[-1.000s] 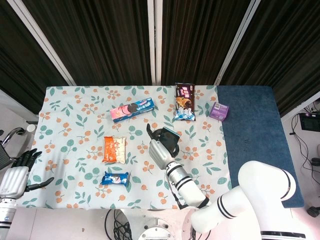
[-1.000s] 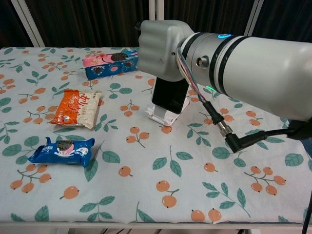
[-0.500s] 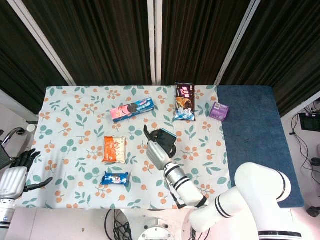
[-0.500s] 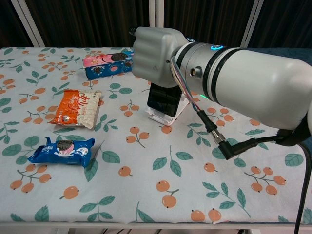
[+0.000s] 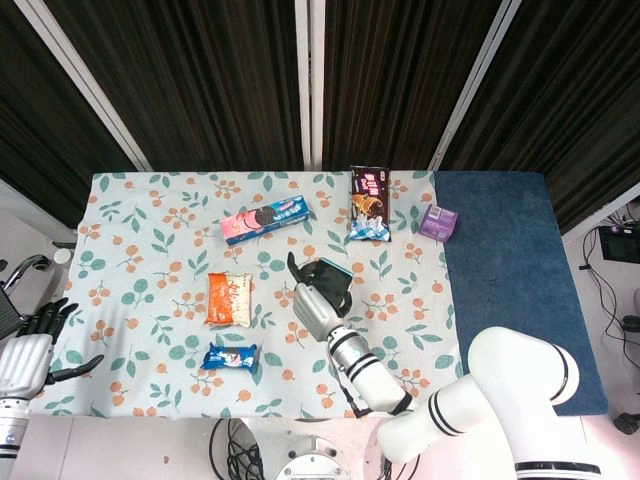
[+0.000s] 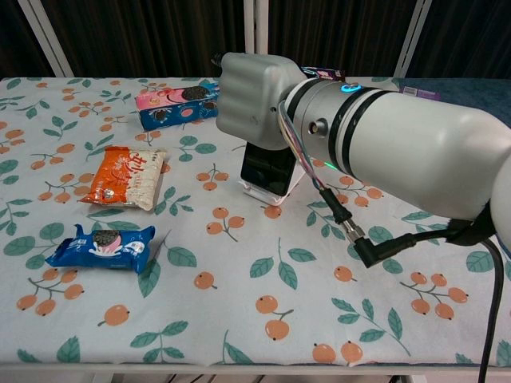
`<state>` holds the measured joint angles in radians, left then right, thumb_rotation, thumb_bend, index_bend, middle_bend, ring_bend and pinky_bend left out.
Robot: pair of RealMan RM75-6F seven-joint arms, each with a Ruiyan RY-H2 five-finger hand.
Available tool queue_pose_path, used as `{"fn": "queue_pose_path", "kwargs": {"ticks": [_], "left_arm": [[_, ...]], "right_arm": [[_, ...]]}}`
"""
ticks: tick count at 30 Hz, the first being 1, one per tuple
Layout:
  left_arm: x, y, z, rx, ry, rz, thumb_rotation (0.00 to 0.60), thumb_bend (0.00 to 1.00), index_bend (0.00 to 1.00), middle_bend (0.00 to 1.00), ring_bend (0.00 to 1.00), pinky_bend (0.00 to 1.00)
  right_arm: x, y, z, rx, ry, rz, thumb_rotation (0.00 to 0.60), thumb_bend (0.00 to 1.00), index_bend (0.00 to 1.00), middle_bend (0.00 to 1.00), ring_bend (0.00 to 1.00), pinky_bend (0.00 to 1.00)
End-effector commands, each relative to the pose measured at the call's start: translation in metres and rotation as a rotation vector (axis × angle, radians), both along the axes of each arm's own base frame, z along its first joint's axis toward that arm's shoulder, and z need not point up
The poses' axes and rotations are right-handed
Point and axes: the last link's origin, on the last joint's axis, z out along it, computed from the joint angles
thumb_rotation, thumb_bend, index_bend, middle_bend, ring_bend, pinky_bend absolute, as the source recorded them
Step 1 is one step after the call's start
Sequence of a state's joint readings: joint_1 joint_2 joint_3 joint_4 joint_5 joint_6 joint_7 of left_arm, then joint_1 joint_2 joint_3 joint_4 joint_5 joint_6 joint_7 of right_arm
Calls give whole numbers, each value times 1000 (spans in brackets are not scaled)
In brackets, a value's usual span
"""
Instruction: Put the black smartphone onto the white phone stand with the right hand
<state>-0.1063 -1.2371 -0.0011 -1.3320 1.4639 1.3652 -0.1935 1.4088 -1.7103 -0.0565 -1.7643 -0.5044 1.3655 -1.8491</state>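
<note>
Head view first: a long table (image 5: 500, 250) under a floral cloth (image 5: 150, 240) printed with orange berries and green leaves, and past the cloth's right edge a plain dark-blue mat (image 5: 510, 290). Taking the white phone stand (image 6: 267, 189) as the landmark, the robot's right arm, glossy white and thick, reaches in from the near edge, and its right hand (image 6: 251, 100) sits directly over the stand. In the chest view that hand shows as a smooth grey block, seen from the back, so whether the fingers clamp the phone or merely rest near it cannot be told. Below it, the black smartphone (image 6: 267, 167) stands leaning in the stand, a flat glossy slab, its lower edge seated in the white plastic cradle. Behind and left of the stand lies a long pink-and-blue cookie box (image 6: 177, 104); to the left, a crinkled orange snack bag (image 6: 128, 177); nearer and left, a shiny blue cookie packet (image 6: 104, 247). Behind and right of the stand, in the head view, a dark ice-cream wrapper (image 5: 368, 202), then a small purple box (image 5: 438, 222) at the mat's edge. Far left, off the table, the left hand (image 5: 30, 355) hangs with its dark fingers apart, holding nothing.
</note>
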Motion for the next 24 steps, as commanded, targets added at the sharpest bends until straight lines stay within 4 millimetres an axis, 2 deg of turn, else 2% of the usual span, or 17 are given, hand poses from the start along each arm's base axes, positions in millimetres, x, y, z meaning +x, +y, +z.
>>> {"fn": "queue_pose_path", "kwargs": {"ticks": [1, 24], "left_arm": [[1, 0, 1, 6, 2, -3, 162, 0, 107, 39, 50, 138], [-2, -2, 3, 3, 1, 7, 162, 0, 108, 39, 49, 138]], "right_arm": [[0, 0, -1, 1, -1, 0, 600, 305, 650, 416, 437, 0], [-3, -1, -6, -3, -5, -4, 600, 305, 650, 411, 437, 0]]}}
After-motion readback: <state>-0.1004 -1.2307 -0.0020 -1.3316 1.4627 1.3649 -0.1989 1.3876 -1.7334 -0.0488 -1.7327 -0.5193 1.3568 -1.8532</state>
